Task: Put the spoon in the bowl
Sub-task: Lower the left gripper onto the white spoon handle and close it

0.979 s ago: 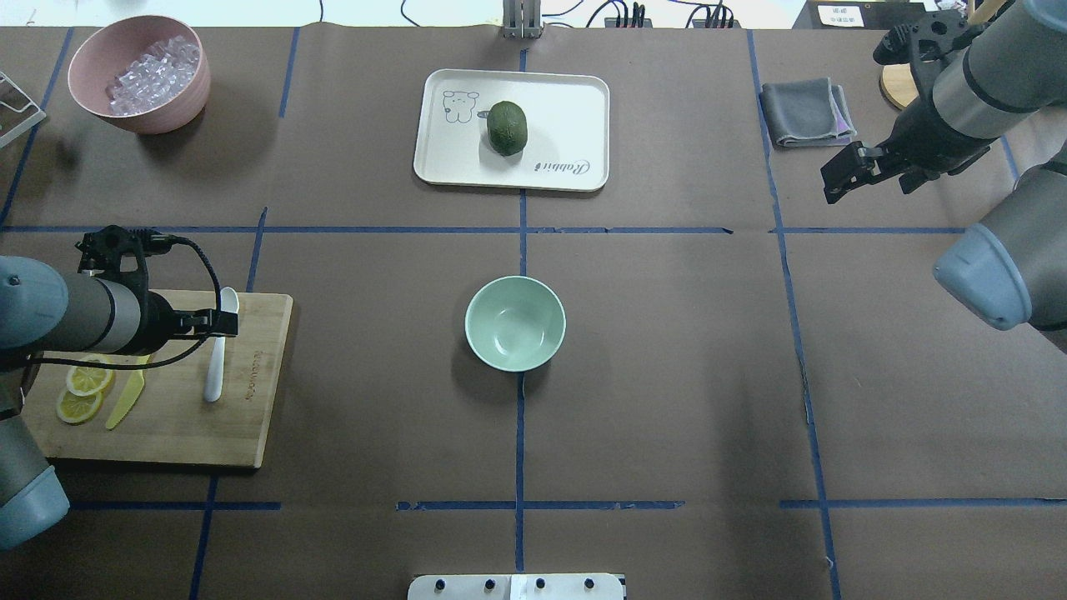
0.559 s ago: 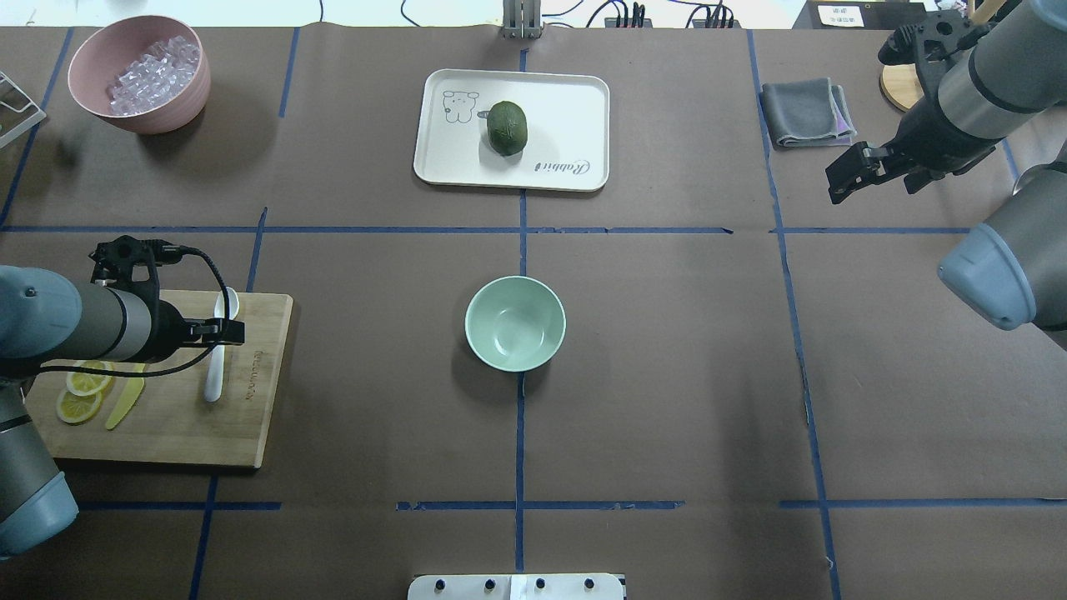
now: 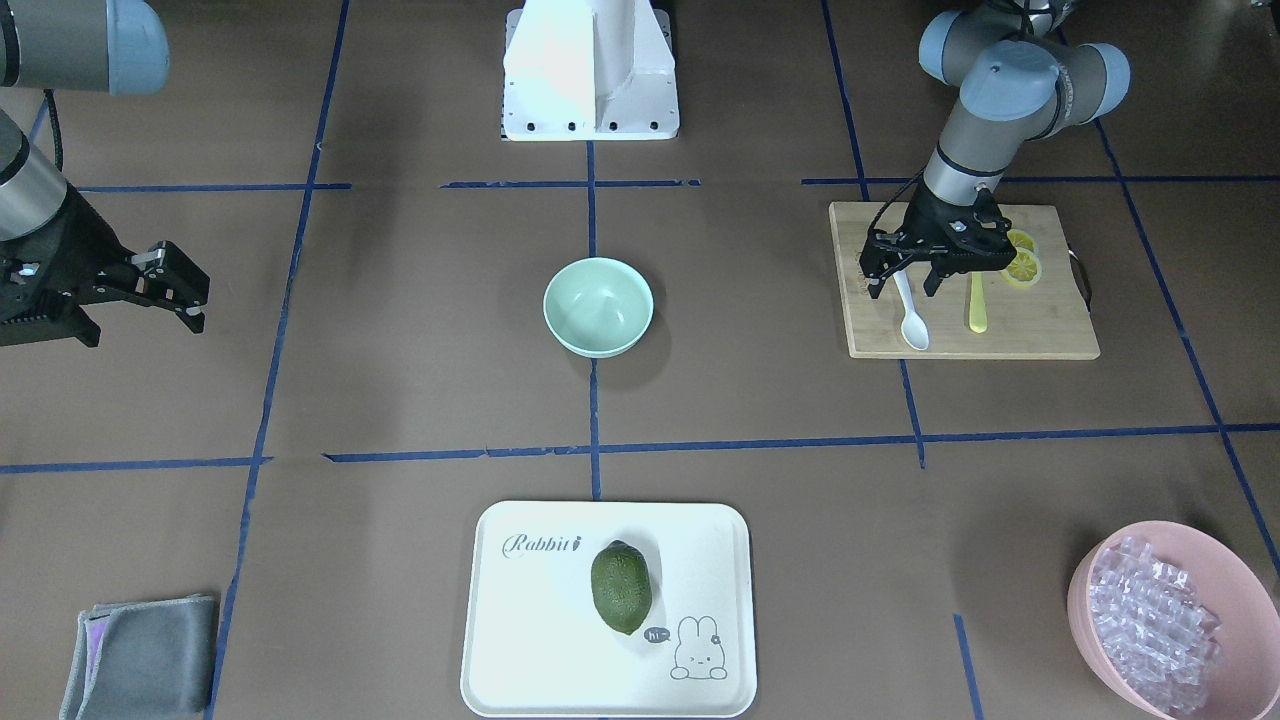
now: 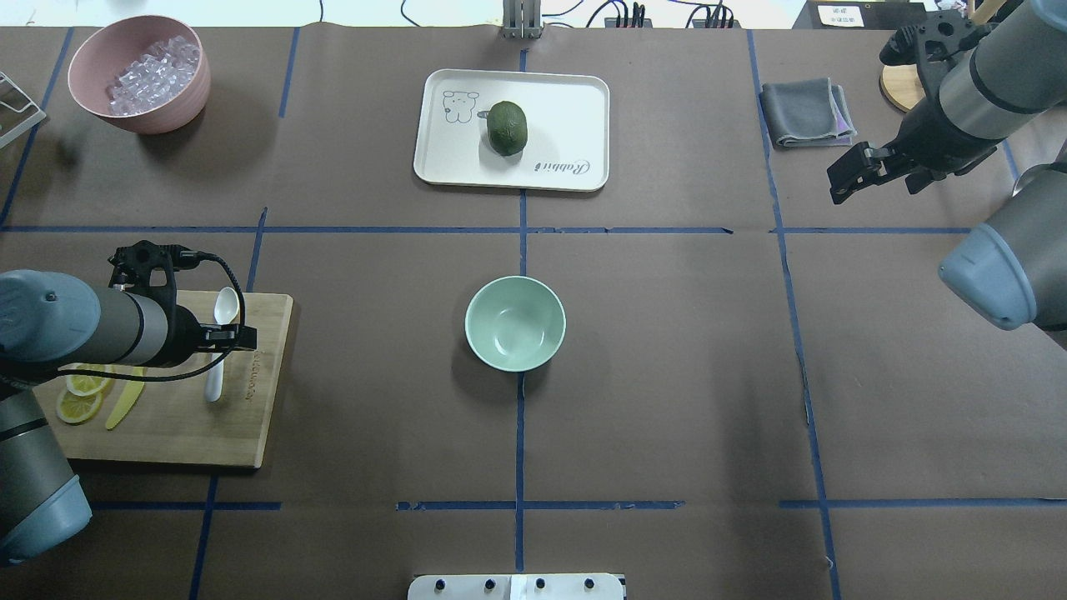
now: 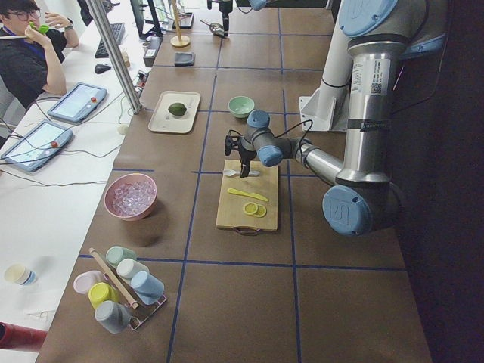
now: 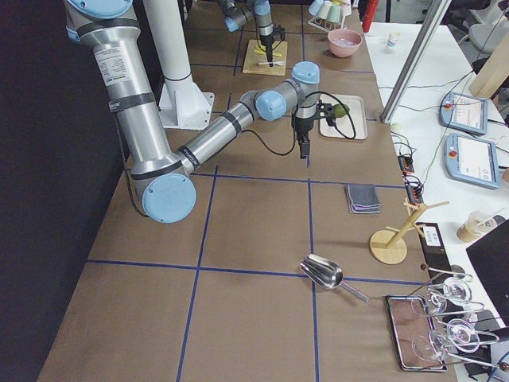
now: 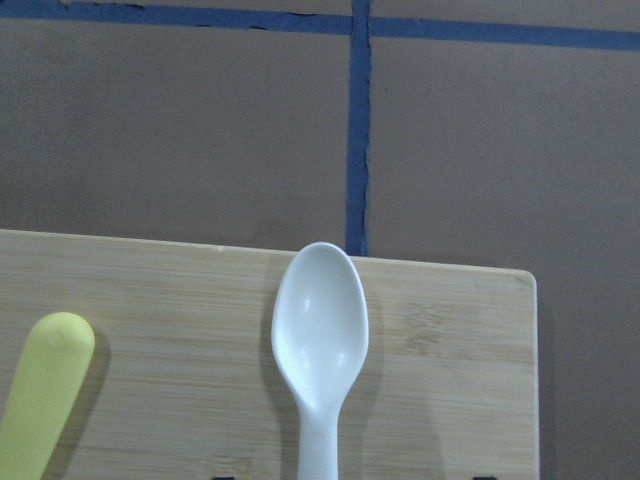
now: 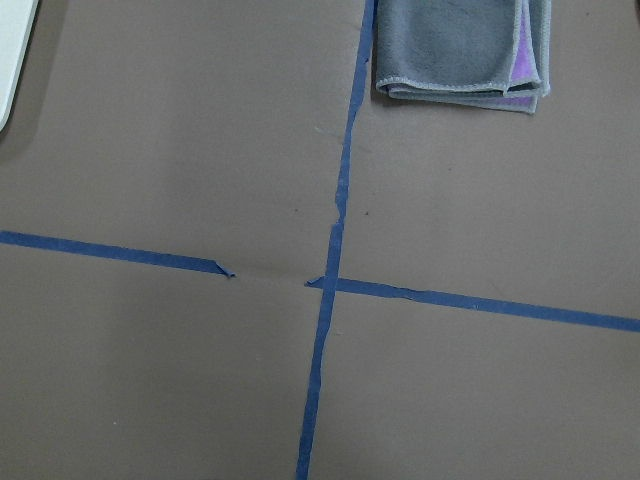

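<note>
The white spoon point(image 4: 225, 305) lies on the wooden cutting board point(image 4: 167, 425) at the left, scoop towards the far side. The left wrist view shows its scoop point(image 7: 320, 325) close up. My left gripper point(image 4: 237, 337) is open and hangs low over the spoon's handle. In the front-facing view, where the gripper point(image 3: 905, 288) shows too, its fingers stand either side of the handle, closing on it. The mint-green bowl point(image 4: 515, 323) stands empty at the table's middle. My right gripper point(image 4: 842, 179) is open and empty, raised at the far right.
A yellow knife point(image 4: 125, 400) and lemon slices point(image 4: 79, 404) lie on the board beside the spoon. A pink bowl point(image 4: 179, 104) of clear pieces stands far left. A white tray point(image 4: 567, 108) with a green fruit point(image 4: 507, 127) is beyond the bowl. A grey cloth point(image 4: 804, 112) lies far right.
My left gripper has moved right and towards the near side along the spoon, now over its handle. The spoon has not moved. The right gripper shifted slightly.
</note>
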`<state>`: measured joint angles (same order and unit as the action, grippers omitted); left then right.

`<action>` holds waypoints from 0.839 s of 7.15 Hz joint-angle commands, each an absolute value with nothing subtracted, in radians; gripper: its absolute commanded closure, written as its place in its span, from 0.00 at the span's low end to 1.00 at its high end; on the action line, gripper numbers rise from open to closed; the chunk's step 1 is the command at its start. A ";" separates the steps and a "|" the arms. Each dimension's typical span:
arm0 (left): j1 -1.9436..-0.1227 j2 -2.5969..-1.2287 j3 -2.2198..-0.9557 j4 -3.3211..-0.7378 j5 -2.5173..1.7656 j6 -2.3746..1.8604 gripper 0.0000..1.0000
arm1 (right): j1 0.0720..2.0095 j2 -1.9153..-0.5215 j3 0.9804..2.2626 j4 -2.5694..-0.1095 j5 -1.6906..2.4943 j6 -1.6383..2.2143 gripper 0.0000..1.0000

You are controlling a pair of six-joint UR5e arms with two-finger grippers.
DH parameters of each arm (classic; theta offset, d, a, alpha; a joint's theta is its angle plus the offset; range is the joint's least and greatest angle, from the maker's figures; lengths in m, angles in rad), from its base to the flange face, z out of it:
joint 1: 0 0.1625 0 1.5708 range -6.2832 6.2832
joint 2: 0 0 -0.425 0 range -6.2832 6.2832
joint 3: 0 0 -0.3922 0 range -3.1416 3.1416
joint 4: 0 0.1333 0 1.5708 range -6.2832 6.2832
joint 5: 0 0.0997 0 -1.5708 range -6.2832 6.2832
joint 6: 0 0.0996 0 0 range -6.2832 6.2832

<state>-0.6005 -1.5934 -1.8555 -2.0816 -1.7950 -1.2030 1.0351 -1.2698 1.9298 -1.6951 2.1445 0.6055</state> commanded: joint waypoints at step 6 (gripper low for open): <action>-0.601 -1.586 -1.853 -2.080 -1.799 -1.201 0.50 | 1.034 -1.269 1.930 -1.694 2.145 0.611 0.00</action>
